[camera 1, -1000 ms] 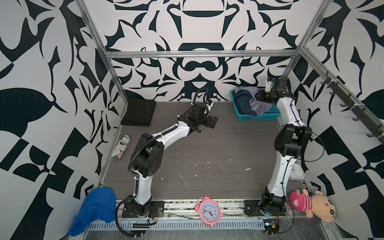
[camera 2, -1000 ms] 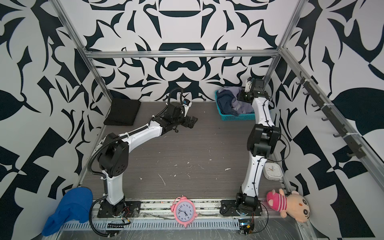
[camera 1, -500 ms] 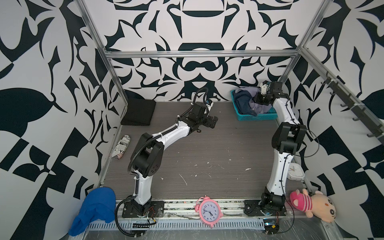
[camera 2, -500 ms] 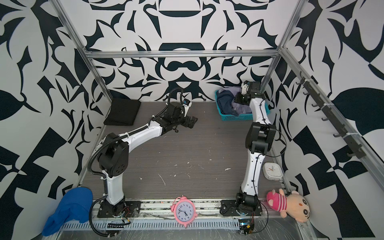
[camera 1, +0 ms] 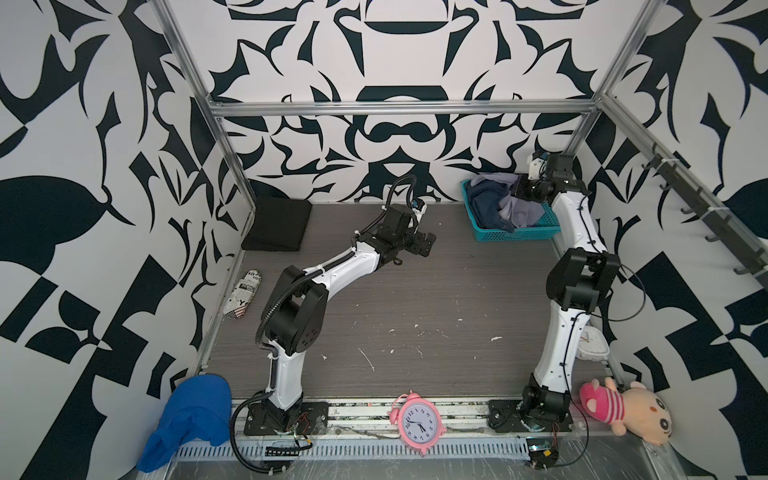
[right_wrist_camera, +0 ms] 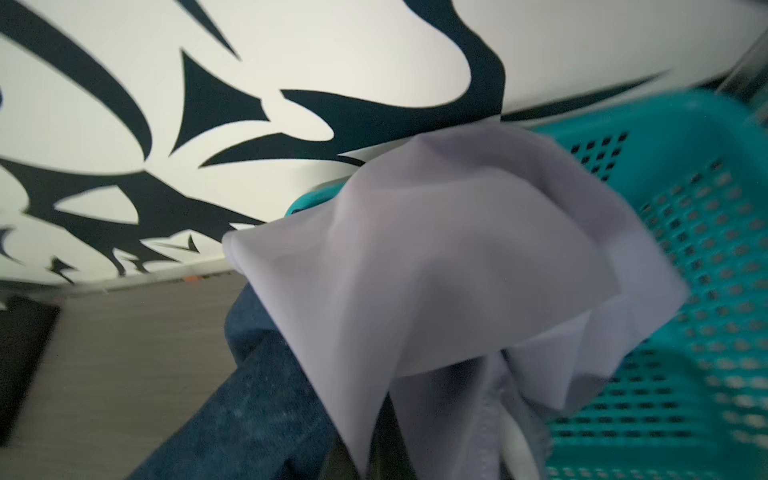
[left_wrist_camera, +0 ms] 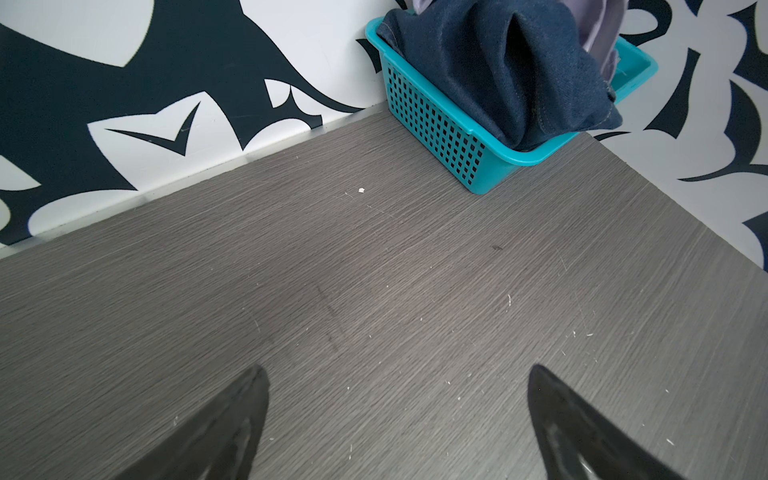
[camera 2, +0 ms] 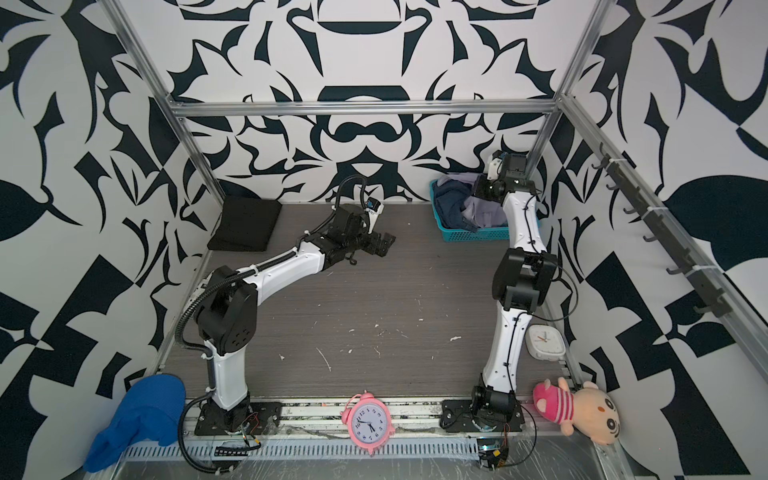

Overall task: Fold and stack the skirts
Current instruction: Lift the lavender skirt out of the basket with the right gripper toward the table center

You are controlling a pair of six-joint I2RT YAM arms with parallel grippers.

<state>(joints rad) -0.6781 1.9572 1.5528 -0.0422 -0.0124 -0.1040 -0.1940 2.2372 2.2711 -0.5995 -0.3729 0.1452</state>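
Note:
A folded black skirt (camera 1: 277,224) (camera 2: 245,224) lies at the back left of the table. The teal basket (camera 1: 515,235) (camera 2: 473,235) at the back right holds the denim skirt (camera 1: 484,203) (left_wrist_camera: 498,70) and the lavender skirt (camera 1: 523,210) (right_wrist_camera: 457,257). My right gripper (camera 1: 521,192) (right_wrist_camera: 380,453) is just above the basket, shut on a fold of the lavender skirt, which hides most of its fingers. Denim (right_wrist_camera: 249,407) lies just beneath it. My left gripper (camera 1: 424,243) (left_wrist_camera: 397,368) hovers open over bare table near the middle back, apart from the basket (left_wrist_camera: 436,120).
Along the front rail are a bright blue cloth (camera 1: 195,411), a pink alarm clock (camera 1: 417,424) and a plush toy (camera 1: 623,411). A white clock (camera 1: 592,347) sits by the right arm. A printed pouch (camera 1: 243,293) lies at the left edge.
My right gripper has shut on the lavender skirt. The left arm has not moved.

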